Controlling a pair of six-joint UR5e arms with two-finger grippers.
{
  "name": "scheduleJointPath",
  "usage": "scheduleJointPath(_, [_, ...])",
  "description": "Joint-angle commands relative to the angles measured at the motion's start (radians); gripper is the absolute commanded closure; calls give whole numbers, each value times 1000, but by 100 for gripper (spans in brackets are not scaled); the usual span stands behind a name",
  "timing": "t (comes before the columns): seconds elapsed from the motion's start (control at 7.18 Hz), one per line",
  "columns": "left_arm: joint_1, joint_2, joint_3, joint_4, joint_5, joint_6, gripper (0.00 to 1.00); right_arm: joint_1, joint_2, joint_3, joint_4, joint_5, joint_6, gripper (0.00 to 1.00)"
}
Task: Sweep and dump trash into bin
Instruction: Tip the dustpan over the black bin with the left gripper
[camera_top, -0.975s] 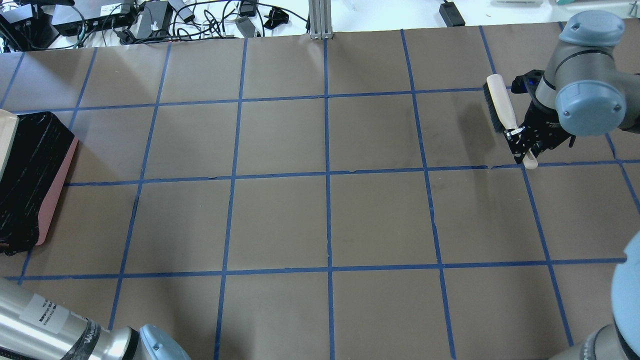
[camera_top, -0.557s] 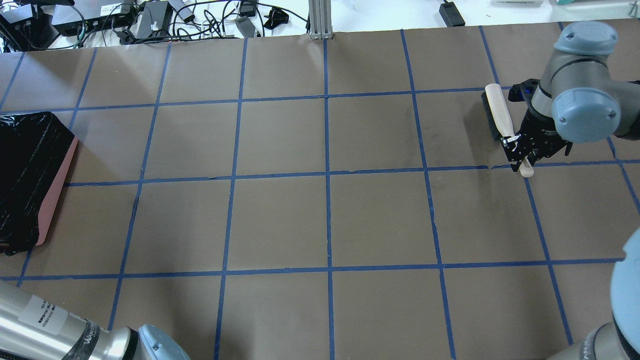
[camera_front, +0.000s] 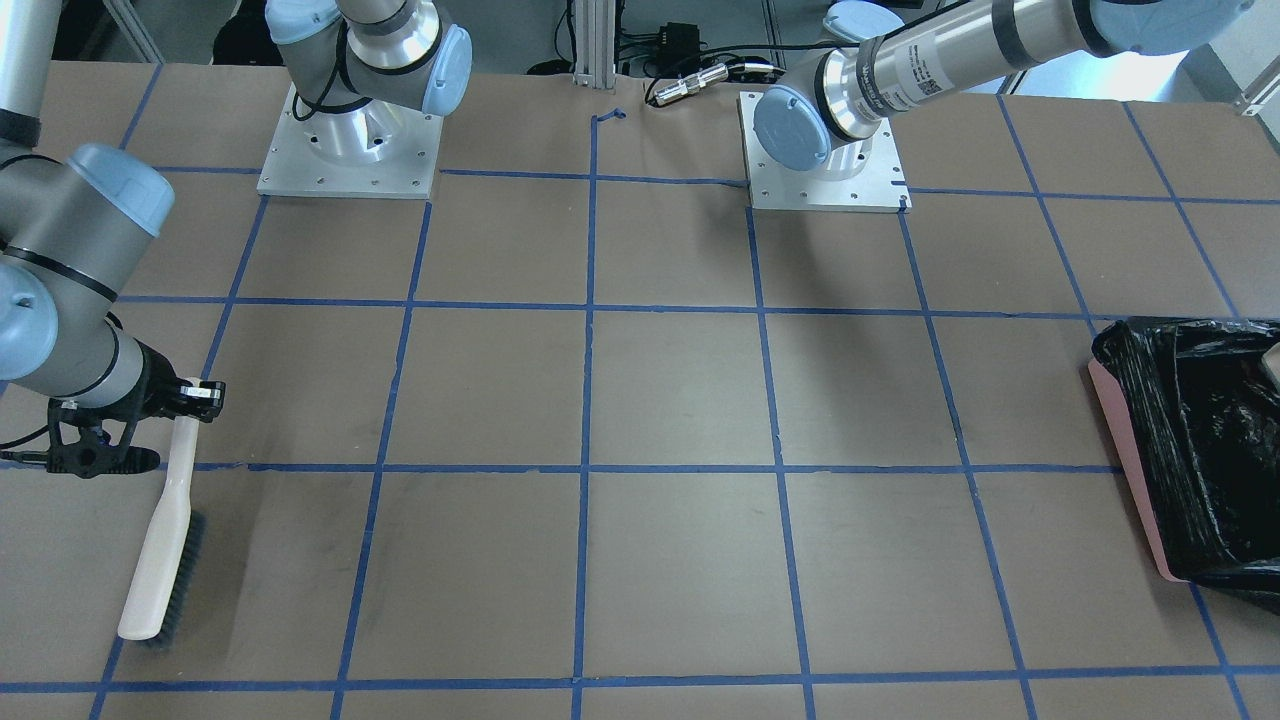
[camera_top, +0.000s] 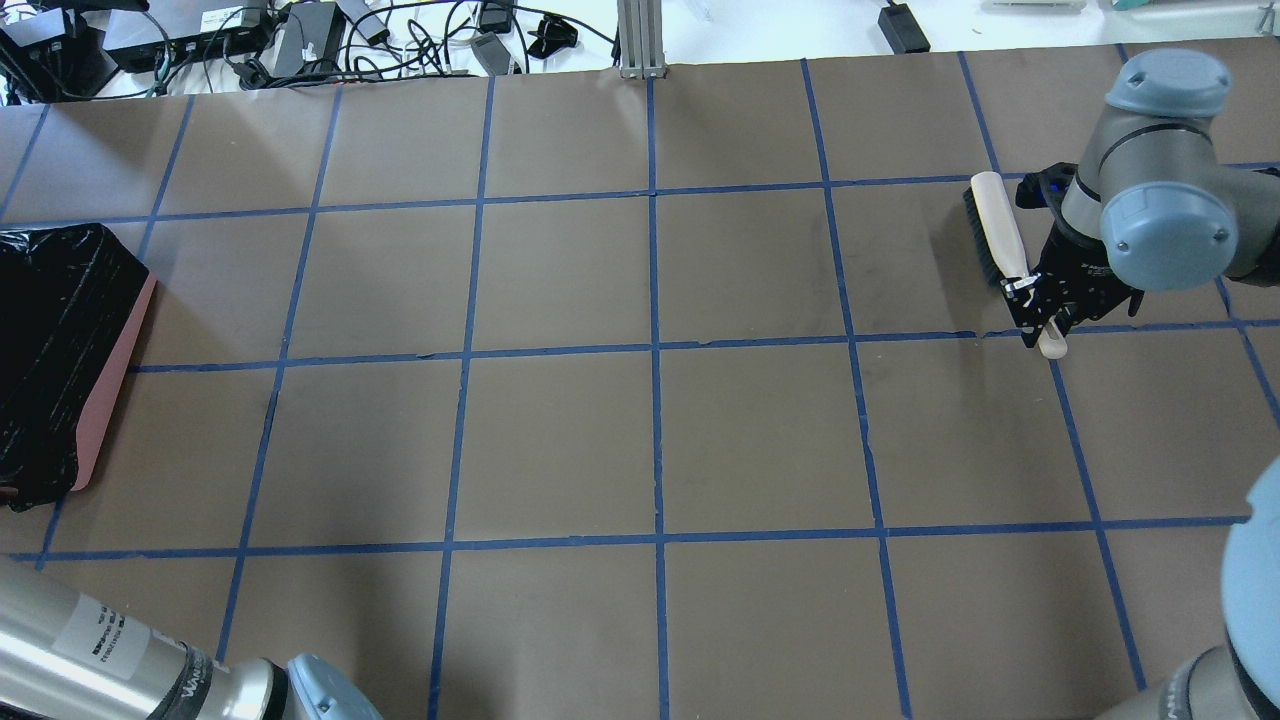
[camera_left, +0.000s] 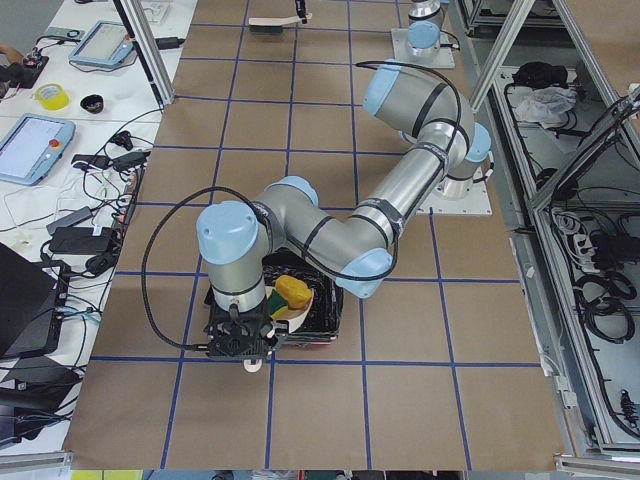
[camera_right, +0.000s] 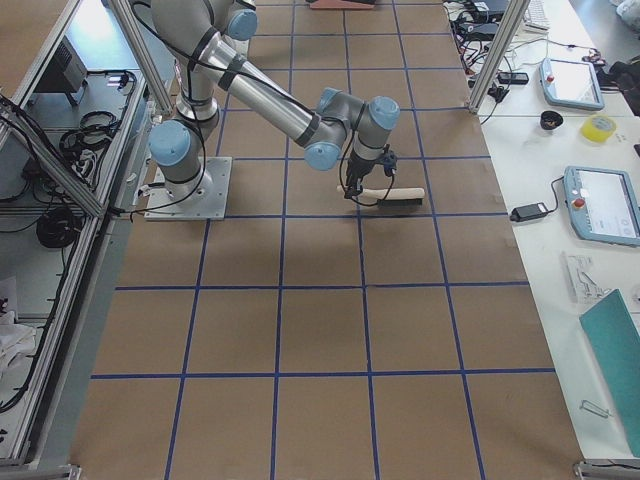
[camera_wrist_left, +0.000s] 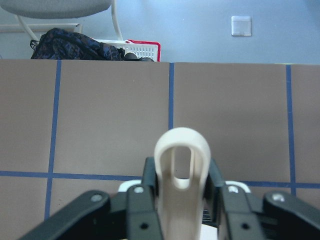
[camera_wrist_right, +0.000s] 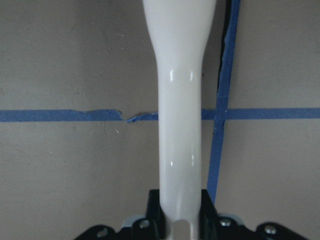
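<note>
My left gripper (camera_wrist_left: 182, 197) is shut on the looped beige handle (camera_wrist_left: 181, 160) of the dustpan. In the exterior left view it (camera_left: 245, 340) holds the pan over the bin (camera_left: 325, 310). The bin is black-lined with pink sides (camera_top: 110, 390) and stands at the table's left end (camera_front: 1190, 440). A yellow-brown lump (camera_left: 292, 292) and a green-yellow sponge piece (camera_left: 270, 301) show there; I cannot tell whether they lie on the pan or in the bag. The croissant piece is hidden. My right gripper (camera_top: 1040, 300) is shut on the beige brush's handle (camera_wrist_right: 180, 115), and the brush (camera_top: 995, 225) is at the table's right.
The brown table (camera_top: 650, 430) is marked with blue tape lines. Cables and power boxes (camera_top: 300, 35) lie beyond its far edge. The two arm bases (camera_front: 350, 150) stand at the robot's side. The brush bristles (camera_front: 185, 570) are down at the paper.
The right gripper with the brush shifted slightly toward the robot. The beige dustpan edge over the bin moved out of the overhead view's left side.
</note>
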Motion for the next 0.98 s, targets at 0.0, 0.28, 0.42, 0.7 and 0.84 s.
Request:
scheduleJointPath(0.0, [-62,52,-87,94,166,-11,100,-1,0,-1,-3,9,-7,82])
scheduleJointPath(0.28, [-65,93,-303,450,225,123,100,-1,0,-1,-21,6,-27,68])
scheduleJointPath(0.42, [-65,116,-336,476,227,130,100,-1,0,-1,-24,7,-29,60])
scheduleJointPath(0.7, [-73,154,-345,470,270,111,100,-27,0,-1,-17,13,-36,31])
scheduleJointPath(0.84, [-96,171,-348,476,275,124,100,-41,1,-1,-21,53,-38,23])
